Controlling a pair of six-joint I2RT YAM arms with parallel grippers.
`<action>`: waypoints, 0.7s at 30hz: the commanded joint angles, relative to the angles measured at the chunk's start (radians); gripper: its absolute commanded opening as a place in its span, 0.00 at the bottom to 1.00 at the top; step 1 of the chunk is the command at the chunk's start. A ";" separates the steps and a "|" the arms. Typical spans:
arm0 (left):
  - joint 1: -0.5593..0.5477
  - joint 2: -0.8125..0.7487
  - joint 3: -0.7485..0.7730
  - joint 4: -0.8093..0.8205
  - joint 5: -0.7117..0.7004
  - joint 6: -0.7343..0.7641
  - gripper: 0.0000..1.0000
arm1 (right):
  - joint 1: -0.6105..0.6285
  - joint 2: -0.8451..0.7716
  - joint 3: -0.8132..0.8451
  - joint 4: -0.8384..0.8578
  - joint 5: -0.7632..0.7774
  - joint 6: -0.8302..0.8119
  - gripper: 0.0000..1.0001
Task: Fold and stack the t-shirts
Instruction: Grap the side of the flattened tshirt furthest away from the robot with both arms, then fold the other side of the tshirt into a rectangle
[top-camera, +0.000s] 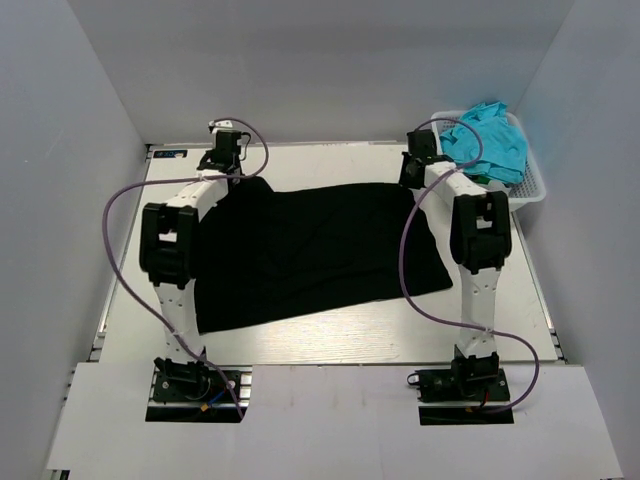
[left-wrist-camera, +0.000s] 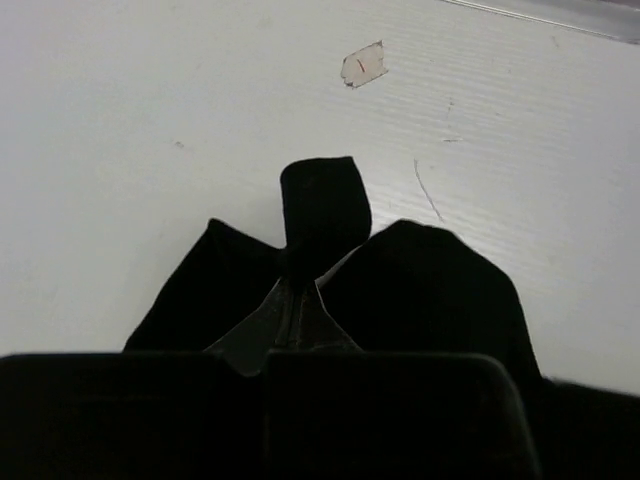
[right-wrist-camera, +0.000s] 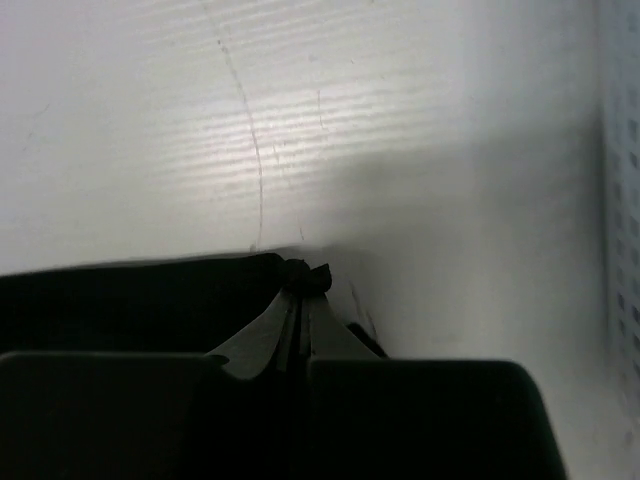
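Observation:
A black t-shirt (top-camera: 310, 250) lies spread across the middle of the table. My left gripper (top-camera: 222, 163) is at its far left corner, shut on a pinch of the black cloth (left-wrist-camera: 320, 215). My right gripper (top-camera: 413, 172) is at the far right corner, shut on the black edge (right-wrist-camera: 305, 275). A blue t-shirt (top-camera: 487, 140) lies bunched in the white basket (top-camera: 530, 190) at the far right.
The white table (top-camera: 330, 345) is boxed in by grey walls on three sides. A small piece of tape (left-wrist-camera: 363, 65) is stuck on the table beyond the left gripper. The basket wall (right-wrist-camera: 620, 200) stands close on the right of my right gripper.

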 joint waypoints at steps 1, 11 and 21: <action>-0.009 -0.237 -0.125 -0.033 -0.004 -0.093 0.00 | 0.002 -0.182 -0.095 0.097 0.020 -0.014 0.00; -0.028 -0.541 -0.389 -0.321 0.091 -0.384 0.00 | 0.000 -0.368 -0.342 0.134 -0.017 0.026 0.00; -0.055 -0.907 -0.766 -0.467 0.313 -0.516 0.00 | -0.004 -0.475 -0.459 0.122 -0.006 0.033 0.00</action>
